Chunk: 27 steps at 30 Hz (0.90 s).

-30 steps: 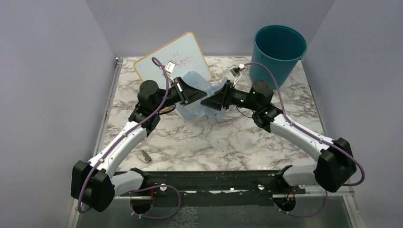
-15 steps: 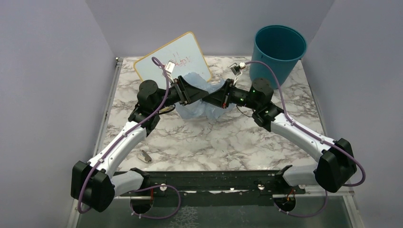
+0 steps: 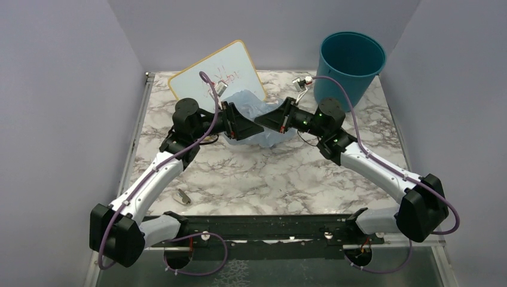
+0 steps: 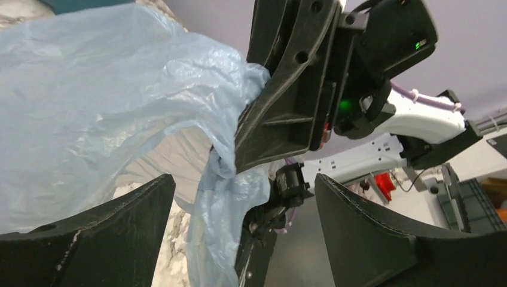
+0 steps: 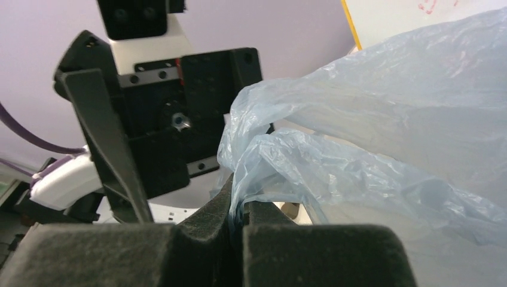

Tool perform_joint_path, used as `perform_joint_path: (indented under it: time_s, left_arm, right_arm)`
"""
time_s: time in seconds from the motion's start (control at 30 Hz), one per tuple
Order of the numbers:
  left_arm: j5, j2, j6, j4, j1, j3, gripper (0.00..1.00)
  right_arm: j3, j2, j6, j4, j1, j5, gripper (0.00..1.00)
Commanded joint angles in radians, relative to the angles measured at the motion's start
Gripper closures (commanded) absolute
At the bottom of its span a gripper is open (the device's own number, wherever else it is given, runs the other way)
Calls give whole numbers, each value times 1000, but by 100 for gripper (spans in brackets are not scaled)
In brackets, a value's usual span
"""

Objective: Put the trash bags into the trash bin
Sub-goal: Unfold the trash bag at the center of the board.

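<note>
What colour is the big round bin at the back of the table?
The trash bin is plain teal-blue, inside and out. The top view shows it best.

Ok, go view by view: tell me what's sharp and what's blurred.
Top external: evenly lit, all sharp. Left wrist: trash bag and right gripper crisp. Right wrist: its own fingers soft up close at the bottom, bag creases sharp, whiteboard very bright.

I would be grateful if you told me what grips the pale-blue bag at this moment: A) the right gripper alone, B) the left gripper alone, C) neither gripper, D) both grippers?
A: the right gripper is shut on a fold of the bag, while the left gripper has its jaws wide apart.
</note>
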<state>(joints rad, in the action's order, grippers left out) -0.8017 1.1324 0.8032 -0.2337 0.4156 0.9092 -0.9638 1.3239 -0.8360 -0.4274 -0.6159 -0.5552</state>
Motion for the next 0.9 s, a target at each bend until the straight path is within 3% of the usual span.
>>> perform_joint_path:
  time_s: [0.0,0.2,0.33,0.5,0.57,0.73,0.87]
  left_arm:
    - [-81,28,-69,-6,27,20,12]
    - [-35,82,-102,-23,104,51,16]
    - [-24,108,-121,-27,137,67,26]
    - [57,86,-115,-33,138,28,51]
    - [75,82,-114,-32,138,19,66]
    - [123,84,-131,15,138,23,98]
    - [205,72,-177,125,138,52,100]
  right_arm:
    - [-12,16,-77,-98,1,-43,95]
    - [-11,39,-119,-138,1,-82,94]
    - [-18,44,-124,-139,2,-92,93]
    - [-24,41,-117,-127,1,-97,91]
    - [-26,35,-110,-116,1,-94,88]
    - [-82,13,0,37,1,-57,61]
    - [-242,-28,256,414,1,129,38]
